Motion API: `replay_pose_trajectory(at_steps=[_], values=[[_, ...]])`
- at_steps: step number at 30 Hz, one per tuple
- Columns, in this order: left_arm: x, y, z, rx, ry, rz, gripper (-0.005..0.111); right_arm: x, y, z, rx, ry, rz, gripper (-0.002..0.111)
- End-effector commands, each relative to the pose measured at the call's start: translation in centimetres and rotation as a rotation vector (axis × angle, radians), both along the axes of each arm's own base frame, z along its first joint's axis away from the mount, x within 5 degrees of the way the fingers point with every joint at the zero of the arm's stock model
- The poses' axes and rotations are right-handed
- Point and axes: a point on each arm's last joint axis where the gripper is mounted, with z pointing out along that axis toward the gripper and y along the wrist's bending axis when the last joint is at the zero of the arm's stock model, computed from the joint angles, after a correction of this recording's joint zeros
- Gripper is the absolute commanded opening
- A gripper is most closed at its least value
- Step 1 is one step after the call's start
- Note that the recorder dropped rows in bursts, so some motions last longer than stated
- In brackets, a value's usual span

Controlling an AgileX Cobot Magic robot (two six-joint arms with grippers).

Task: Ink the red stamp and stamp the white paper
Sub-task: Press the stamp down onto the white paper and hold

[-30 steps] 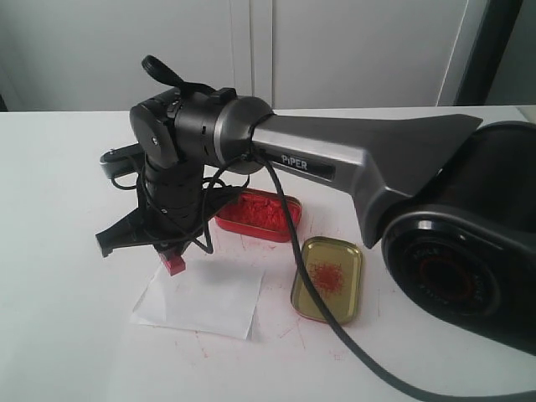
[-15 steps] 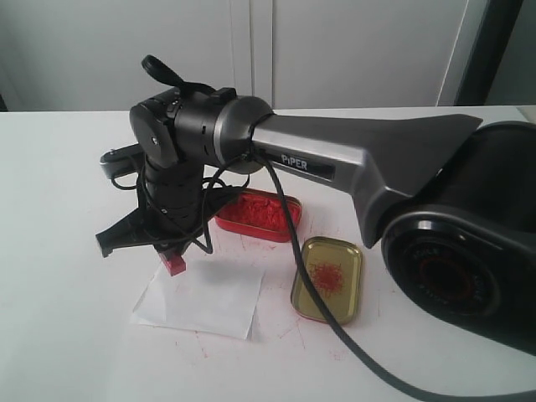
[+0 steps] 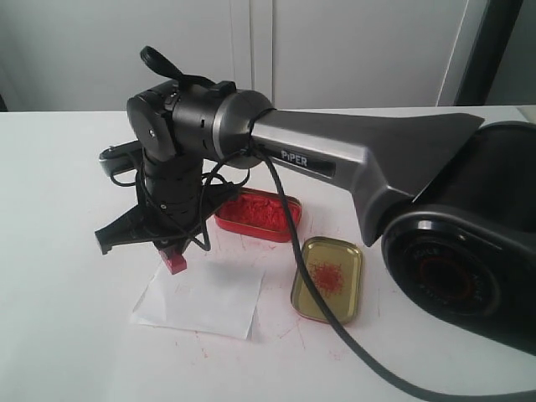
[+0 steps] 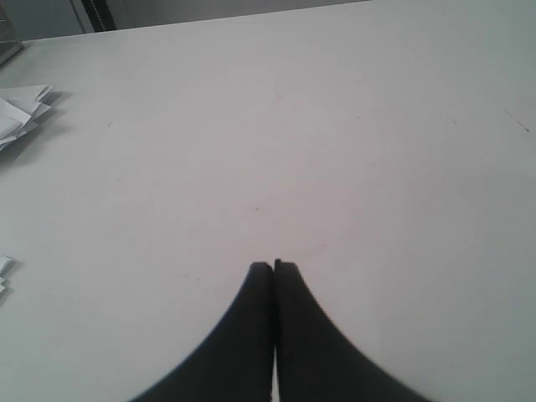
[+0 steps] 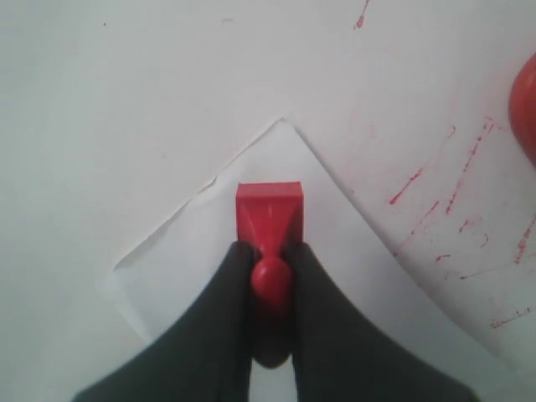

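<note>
My right gripper (image 3: 173,251) (image 5: 270,248) is shut on the handle of the red stamp (image 3: 176,264) (image 5: 269,218). The stamp's square base points down over the far corner of the white paper (image 3: 201,301) (image 5: 201,251). I cannot tell whether the base touches the sheet. The paper lies flat on the table in front of the red ink tin (image 3: 258,215). My left gripper (image 4: 274,266) is shut on nothing, over bare tabletop, and does not show in the exterior view.
A gold tin lid (image 3: 327,278) with a red smear lies right of the paper. Red ink marks (image 5: 456,201) streak the table near the sheet. Folded white papers (image 4: 18,113) lie at the edge of the left wrist view. The right arm's cable (image 3: 318,301) trails across the lid.
The right wrist has shifted slightly up with the stamp still in its grip. The paper and tins have not moved.
</note>
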Motion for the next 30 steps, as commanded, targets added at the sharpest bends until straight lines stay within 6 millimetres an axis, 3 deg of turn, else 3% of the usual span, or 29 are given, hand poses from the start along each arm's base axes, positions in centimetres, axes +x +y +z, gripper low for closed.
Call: replay_pose_trajectory(at_steps=[1,30], values=[[0.02,-0.02,-0.05,-0.002,-0.003,-0.003,0.000,-0.03,0.09,0.41,0.004,-0.008,0.013,0.000],[0.02,-0.02,-0.05,-0.002,-0.003,-0.003,0.000,0.14,0.12,-0.24,-0.001,-0.003,0.011,0.000]])
